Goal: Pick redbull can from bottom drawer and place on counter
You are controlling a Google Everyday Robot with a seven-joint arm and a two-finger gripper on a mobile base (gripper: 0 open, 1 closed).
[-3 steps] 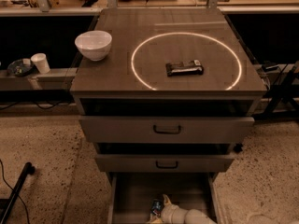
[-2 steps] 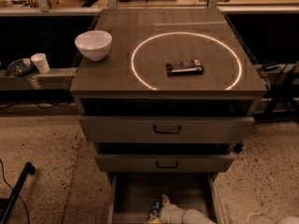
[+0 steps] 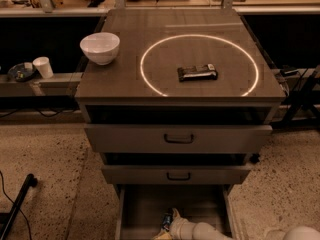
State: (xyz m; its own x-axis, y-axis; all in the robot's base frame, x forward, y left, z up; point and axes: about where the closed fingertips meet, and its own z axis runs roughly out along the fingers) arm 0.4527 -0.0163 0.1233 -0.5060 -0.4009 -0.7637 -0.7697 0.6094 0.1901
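The bottom drawer (image 3: 140,209) is pulled open at the lower edge of the camera view. My gripper (image 3: 169,225) reaches into it from the lower right on a white arm (image 3: 205,231). A small blue and silver thing, the redbull can (image 3: 165,219), shows right at the gripper's tip, mostly hidden by it. I cannot tell whether the can is held. The counter (image 3: 120,79) above carries a bright ring (image 3: 150,51).
A flat dark wrapped bar (image 3: 198,73) lies inside the ring. A white bowl (image 3: 100,47) stands at the counter's left. The two upper drawers (image 3: 179,138) stick out slightly above the bottom one. A white cup (image 3: 43,67) stands on a ledge at the left.
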